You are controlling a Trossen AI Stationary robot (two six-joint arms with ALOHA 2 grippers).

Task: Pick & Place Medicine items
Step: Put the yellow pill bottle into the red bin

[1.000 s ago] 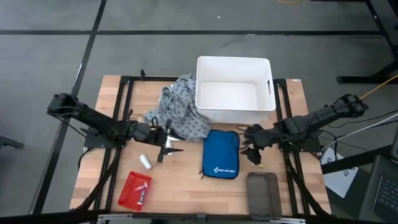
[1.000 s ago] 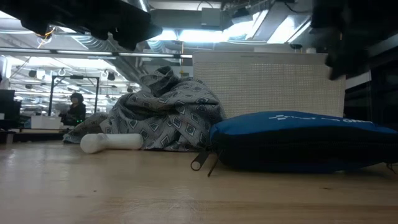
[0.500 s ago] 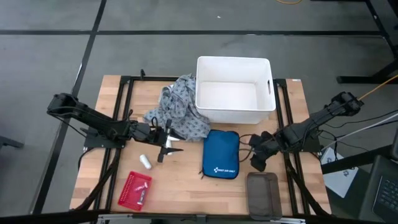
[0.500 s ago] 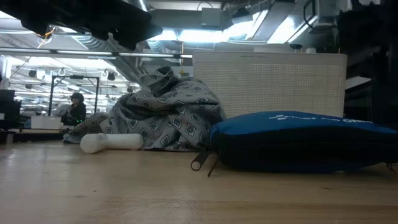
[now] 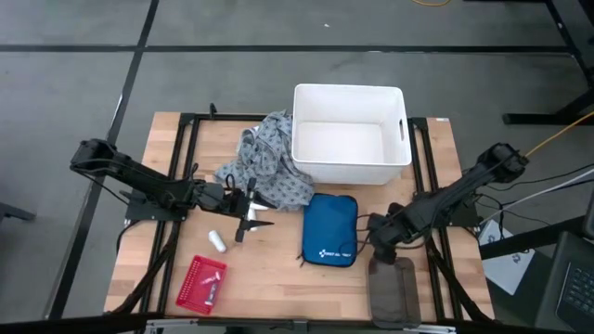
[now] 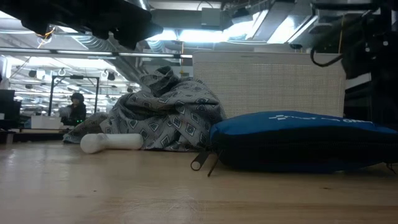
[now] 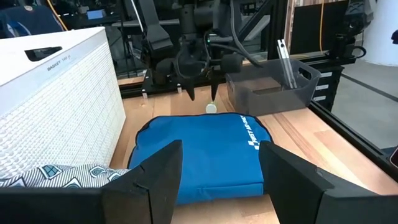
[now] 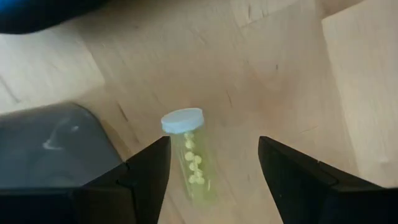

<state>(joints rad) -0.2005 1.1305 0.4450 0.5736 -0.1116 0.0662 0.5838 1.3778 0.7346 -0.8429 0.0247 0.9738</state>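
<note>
The right pincer (image 8: 211, 168) hangs partly open over a small vial (image 8: 189, 152) lying flat on the tabletop (image 8: 261, 81) beside the grey tray (image 8: 50, 149). The vial's long axis runs between the 2 fingers, with its white cap pointing away from the wrist. The left pincer (image 7: 217, 177), also partly open, waits near the blue pouch (image 7: 199, 152).

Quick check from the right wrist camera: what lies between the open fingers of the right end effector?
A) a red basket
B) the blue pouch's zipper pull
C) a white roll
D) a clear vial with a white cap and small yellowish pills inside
D: the right wrist view shows a capped vial with yellowish pills lying on the wooden table, framed by the right end effector with its fingers apart.
</note>
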